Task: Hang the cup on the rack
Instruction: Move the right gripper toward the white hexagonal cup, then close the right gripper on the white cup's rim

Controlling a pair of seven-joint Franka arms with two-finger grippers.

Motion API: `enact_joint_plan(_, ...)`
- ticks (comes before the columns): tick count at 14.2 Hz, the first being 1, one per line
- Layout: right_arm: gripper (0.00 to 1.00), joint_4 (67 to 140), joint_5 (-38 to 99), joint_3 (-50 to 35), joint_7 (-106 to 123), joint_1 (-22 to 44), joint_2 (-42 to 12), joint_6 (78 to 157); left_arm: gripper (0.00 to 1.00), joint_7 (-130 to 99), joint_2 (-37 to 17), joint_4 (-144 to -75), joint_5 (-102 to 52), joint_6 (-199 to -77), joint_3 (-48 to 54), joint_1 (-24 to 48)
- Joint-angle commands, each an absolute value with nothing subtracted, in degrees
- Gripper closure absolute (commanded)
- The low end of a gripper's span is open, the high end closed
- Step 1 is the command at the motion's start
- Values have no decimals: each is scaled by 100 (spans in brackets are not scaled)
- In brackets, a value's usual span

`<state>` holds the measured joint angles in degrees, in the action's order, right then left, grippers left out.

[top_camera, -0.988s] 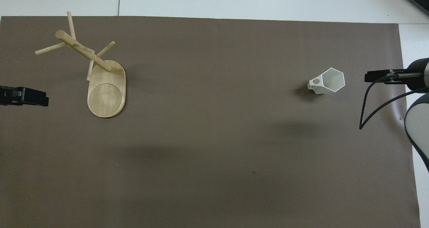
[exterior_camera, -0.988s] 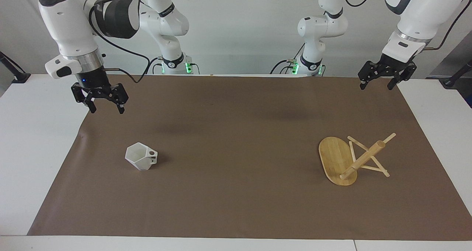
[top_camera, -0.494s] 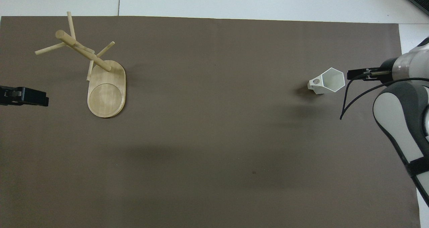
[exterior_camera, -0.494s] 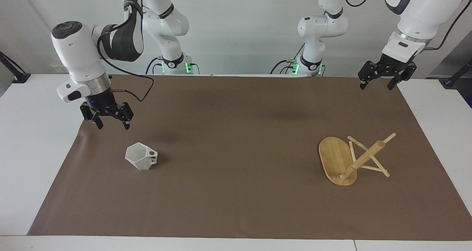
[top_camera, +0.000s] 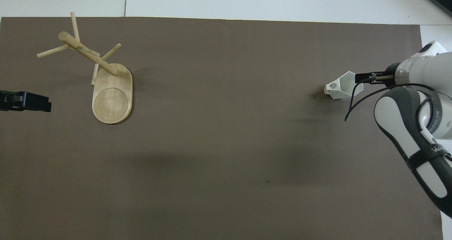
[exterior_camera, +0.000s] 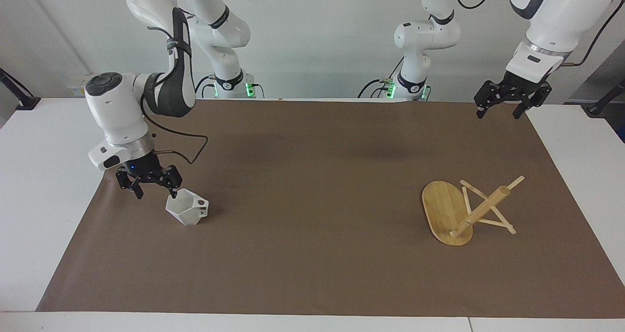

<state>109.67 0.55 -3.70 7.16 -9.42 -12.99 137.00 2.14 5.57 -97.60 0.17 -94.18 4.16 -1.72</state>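
You have one cup [exterior_camera: 186, 208] and one rack [exterior_camera: 468, 211] on the brown mat [exterior_camera: 312, 263] covering the surface, with two arms over it. Your right pincer [exterior_camera: 154, 192] is spread wide, low at the cup's rim on the side toward the right arm's end, one fingertip at the rim; it holds nothing. Your left pincer [exterior_camera: 503, 111] waits open and empty, up over the mat's corner at the left arm's end. The cup is white and faceted, upright, its blocky handle pointing toward the rack. The bamboo rack stands upright, well apart from the cup.
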Motion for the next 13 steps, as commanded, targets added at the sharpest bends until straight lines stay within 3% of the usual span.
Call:
enact_joint_plan(1, 0, 11328, -35, -404, 791, -1011, -1266, 14036, 0, 149, 606, -9800, 132, -9352, 466, -220)
enact_joint_plan(13, 0, 11522, -35, -395, 773, -1020, -1274, 14159, 0, 149, 606, -9800, 132, -9352, 466, -220)
